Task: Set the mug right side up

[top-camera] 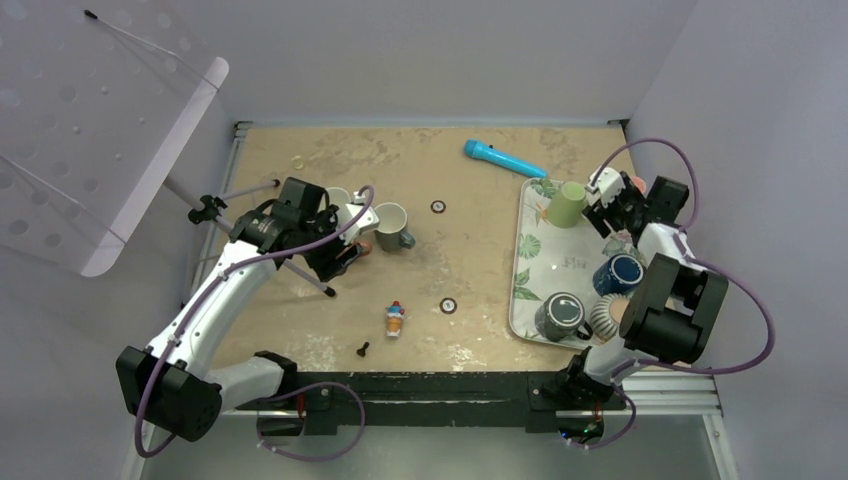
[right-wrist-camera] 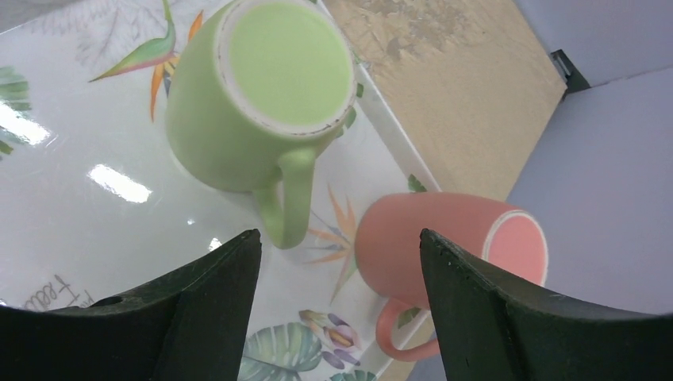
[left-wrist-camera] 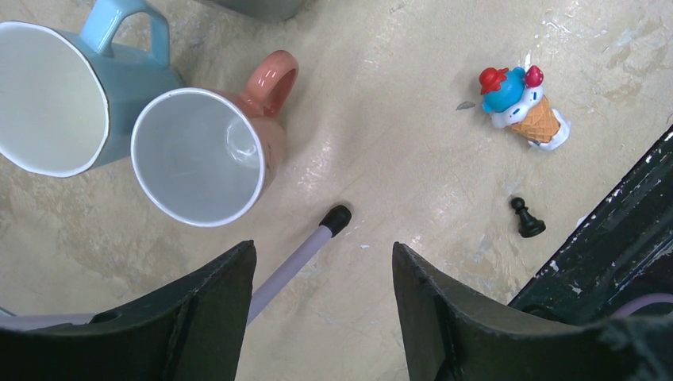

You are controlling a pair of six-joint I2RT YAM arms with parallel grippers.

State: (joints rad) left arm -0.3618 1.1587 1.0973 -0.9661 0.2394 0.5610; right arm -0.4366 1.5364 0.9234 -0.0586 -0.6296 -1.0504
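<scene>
Your right jaws stand apart, the upside-down green mug (right-wrist-camera: 262, 111) just ahead, ungrasped; your left jaws gape too. You're likely at the approach: next, clamp its handle, lift, flip.

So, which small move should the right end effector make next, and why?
Probably move the right end effector left to the light green ceramic mug's handle and close on it: the mug stands base up on the white leaf-printed tray, with the open end effector just beside it.

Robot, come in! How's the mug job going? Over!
Left pincer open, empty. Right pincer open, facing green mug, upside down on tray. Pink mug standing upside down close beside it.
</scene>
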